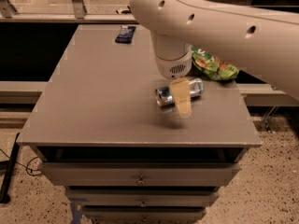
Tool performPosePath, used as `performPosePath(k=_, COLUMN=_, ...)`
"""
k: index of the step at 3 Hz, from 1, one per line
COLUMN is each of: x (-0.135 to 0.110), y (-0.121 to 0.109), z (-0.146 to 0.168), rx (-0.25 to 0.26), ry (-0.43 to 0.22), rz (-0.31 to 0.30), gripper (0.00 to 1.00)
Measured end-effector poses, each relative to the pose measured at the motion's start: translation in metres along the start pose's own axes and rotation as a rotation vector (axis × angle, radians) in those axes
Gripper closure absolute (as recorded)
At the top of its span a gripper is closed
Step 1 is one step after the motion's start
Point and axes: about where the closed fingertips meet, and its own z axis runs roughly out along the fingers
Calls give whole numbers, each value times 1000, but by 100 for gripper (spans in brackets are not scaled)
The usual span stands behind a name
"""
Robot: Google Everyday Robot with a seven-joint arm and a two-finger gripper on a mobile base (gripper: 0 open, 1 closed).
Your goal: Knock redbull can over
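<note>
The redbull can point(163, 96), silver and blue, lies on its side on the grey table top point(103, 97), right of the middle, with its silver end facing left. My gripper point(181, 99) hangs from the big white arm point(210, 22) directly over the can. A tan finger point(180, 91) crosses in front of the can's middle and hides part of it, with its tip down near the table surface.
A green crinkled snack bag point(212, 64) lies just behind and to the right of the can. A dark flat object point(125, 33) lies at the back edge of the table. Drawers point(140, 176) sit below the front edge.
</note>
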Motion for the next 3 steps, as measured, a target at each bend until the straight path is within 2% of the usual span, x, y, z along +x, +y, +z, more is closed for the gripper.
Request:
performPosePath(k=1, x=14, y=3, z=-11, rx=-4, ry=-95, rz=64, gripper=0)
performPosePath(k=2, x=40, y=6, z=-27, rx=5, ry=-224, rz=146, gripper=0)
performPosePath(k=3, x=100, y=24, z=-40, rx=44, ry=-383, rz=284, gripper=0)
